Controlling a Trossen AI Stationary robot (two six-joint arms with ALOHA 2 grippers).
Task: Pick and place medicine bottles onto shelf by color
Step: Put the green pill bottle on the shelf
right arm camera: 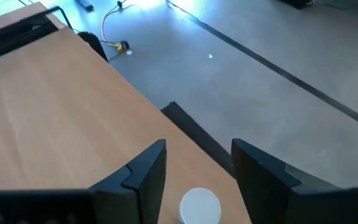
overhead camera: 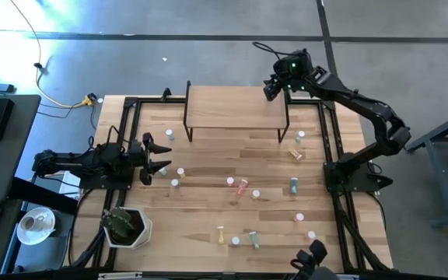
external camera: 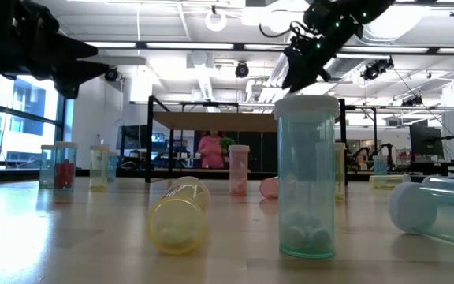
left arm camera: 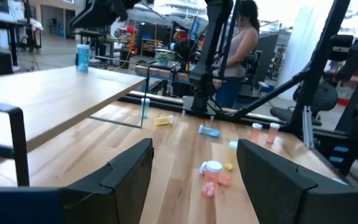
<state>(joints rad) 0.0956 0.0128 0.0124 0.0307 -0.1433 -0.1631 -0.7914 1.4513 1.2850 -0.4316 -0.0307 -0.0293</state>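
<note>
The shelf stands at the table's far side. One blue bottle with a white cap stands upright on the shelf top, near its far right corner. My right gripper hangs open above that bottle, its fingers slanting down and clear of the cap. Several medicine bottles lie or stand on the table: a yellow one, a blue one and a pink one among them. My left gripper waits open and level at the table's left side.
A potted plant sits at the near left corner. In the low view a blue bottle stands close by, with a yellow one lying beside it. A person stands beyond the table. Most of the shelf top is bare wood.
</note>
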